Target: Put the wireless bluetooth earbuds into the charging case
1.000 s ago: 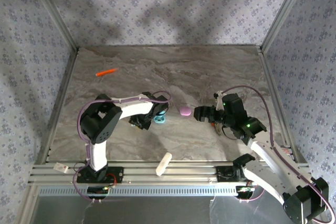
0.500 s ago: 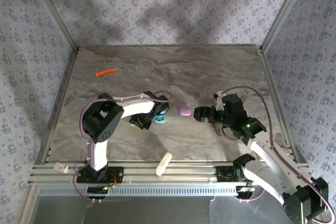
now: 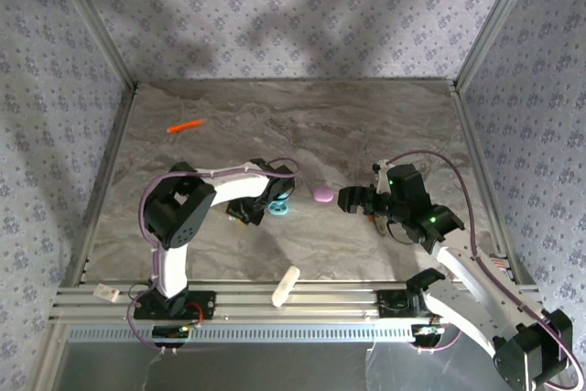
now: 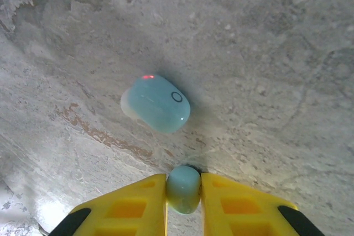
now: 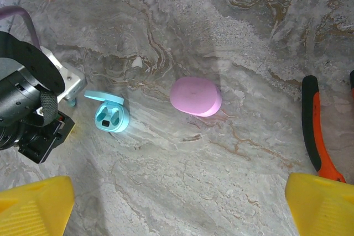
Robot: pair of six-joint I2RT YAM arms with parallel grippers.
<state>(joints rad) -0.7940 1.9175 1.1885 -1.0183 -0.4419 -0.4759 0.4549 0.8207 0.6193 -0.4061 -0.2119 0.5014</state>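
Left gripper point(image 4: 183, 193) is clamped on a light teal earbud point(image 4: 183, 187), the bud pinched between the two yellow fingers point(image 4: 138, 205) just above the marbled table point(image 4: 276, 53). Just ahead of that gripper a second light teal earbud point(image 4: 156, 103) lies on the table, apart from the held one, showing a lit red dot and a small ring mark. Beside the left gripper, toward the right arm, the teal charging case point(image 5: 110, 115) sits with its lid up and its hollows showing; in the top view it sits point(image 3: 281, 209) just off the wrist. Further that way the pink case point(image 5: 195, 96) lies shut, between the two grippers. The right gripper point(image 5: 178, 203) is spread wide and carries nothing, facing the pink case from near by. Orange-handled pliers point(image 5: 315, 131) lie next to its right finger. An orange marker point(image 3: 186, 125) lies well away, beyond the left gripper.
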